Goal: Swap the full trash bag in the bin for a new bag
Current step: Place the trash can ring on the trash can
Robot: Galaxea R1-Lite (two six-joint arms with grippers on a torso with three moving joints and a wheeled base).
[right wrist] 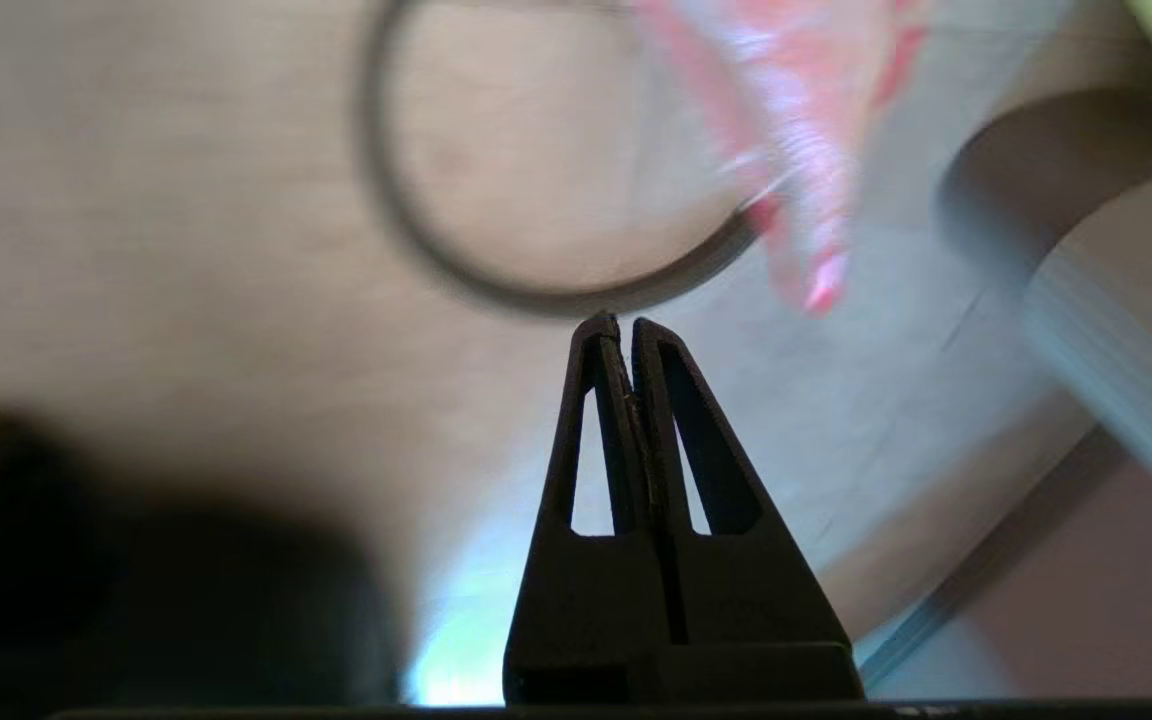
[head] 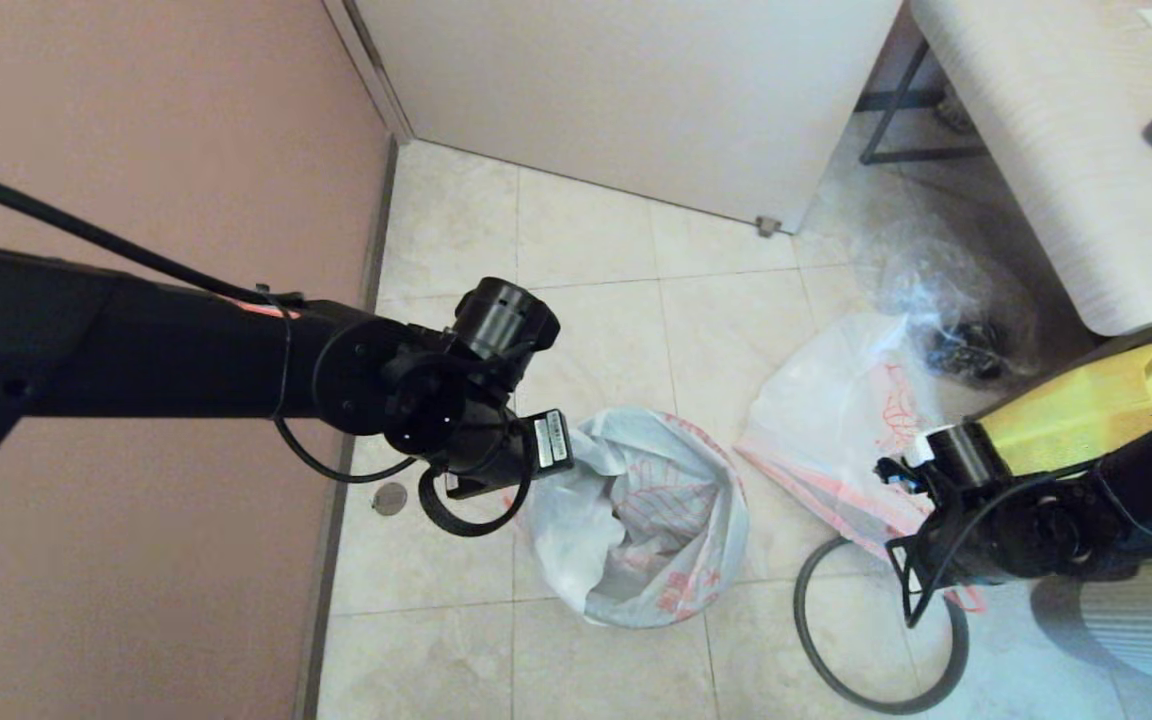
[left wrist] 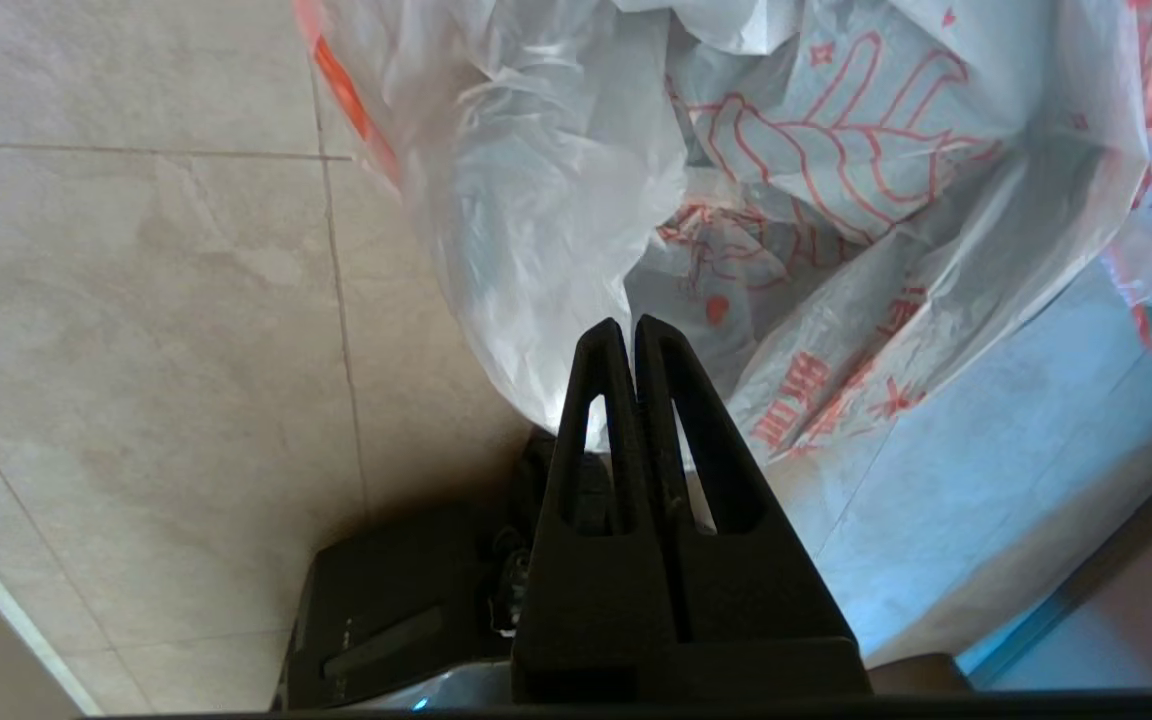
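Left gripper (left wrist: 626, 330) is shut, empty, above the white bag's (head: 636, 520) edge over the bin — right gripper (right wrist: 618, 322) is pinched shut, empty, above the hoop (head: 876, 640); a flat bag (head: 836, 420) is spread nearby.

A thin translucent white plastic bag with a pink-red rim band and red print (head: 641, 520) is seen standing open on the pale tiled floor (head: 586, 240), its mouth spread wide. The left arm's gripper (head: 481, 495) is held above the bag's left edge, beside the pink wall (head: 136, 130). A limp, flat white bag with red print (head: 836, 420) is laid to the right, with a clear crinkly bag holding dark contents (head: 946, 310) just behind it. A thin dark grey hoop (head: 876, 640) is laid on the tiles, overlapped by the flat bag's corner. The right arm's gripper (head: 911, 585) is positioned over that hoop, in front of a large yellow fabric bag (head: 1096, 400).
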